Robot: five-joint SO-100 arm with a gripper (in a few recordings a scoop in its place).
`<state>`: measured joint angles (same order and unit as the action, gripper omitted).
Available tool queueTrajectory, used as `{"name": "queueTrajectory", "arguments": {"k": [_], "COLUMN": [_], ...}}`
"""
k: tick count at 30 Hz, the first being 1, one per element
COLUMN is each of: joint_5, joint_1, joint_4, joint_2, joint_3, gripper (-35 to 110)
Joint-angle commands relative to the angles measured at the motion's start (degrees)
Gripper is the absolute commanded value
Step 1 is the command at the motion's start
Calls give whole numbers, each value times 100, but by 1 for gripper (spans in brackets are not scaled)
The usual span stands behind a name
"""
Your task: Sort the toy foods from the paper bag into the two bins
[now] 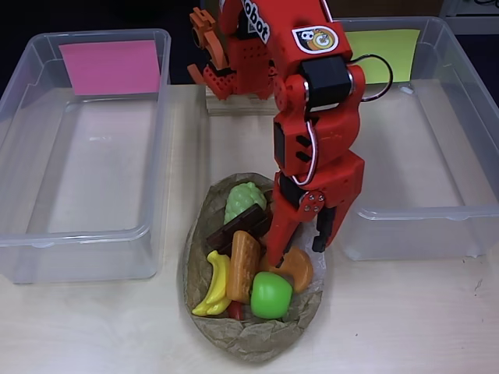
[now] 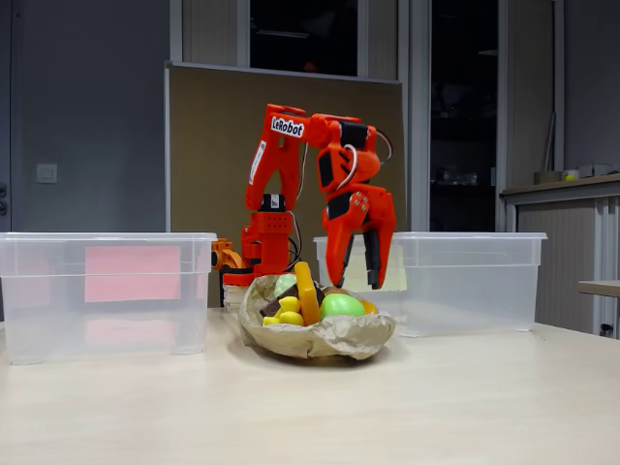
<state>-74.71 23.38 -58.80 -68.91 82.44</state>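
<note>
The crumpled brown paper bag [image 1: 257, 339] [image 2: 325, 339] lies open at the table's middle front, holding the toy foods. In it are green grapes [image 1: 244, 200], a dark chocolate bar [image 1: 236, 227], yellow bananas [image 1: 214, 288] [image 2: 287, 310], a green apple [image 1: 271, 297] [image 2: 341, 305], an orange croissant [image 1: 298, 269], a red chili [image 1: 234, 312] and an orange-brown long piece [image 1: 244, 269] [image 2: 307, 289] standing on edge. My red gripper [image 1: 296, 248] [image 2: 356, 274] hangs open just above the bag's right side, over the croissant, holding nothing. Both bins are empty: pink-labelled [image 1: 78, 234] [image 2: 107, 291] left, yellow-green-labelled [image 1: 421, 212] [image 2: 465, 281] right.
The arm's base [image 1: 226, 74] sits on a wooden block at the back between the bins. Bare tabletop [image 1: 405, 319] runs along the front on both sides of the bag. A brown board [image 2: 213, 145] stands behind the table.
</note>
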Motion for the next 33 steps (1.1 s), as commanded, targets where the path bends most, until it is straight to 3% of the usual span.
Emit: {"name": "queueTrajectory", "arguments": {"k": [1,16,23,33], "joint_5": [229,290,1116,1441], "joint_1": [809,835,580,316], "joint_4": [-105,316,105,-264], "joint_2": [-158,-123,-580,-896], "joint_3": [-255,650,1072,1107], "gripper": [26,26,25,25]}}
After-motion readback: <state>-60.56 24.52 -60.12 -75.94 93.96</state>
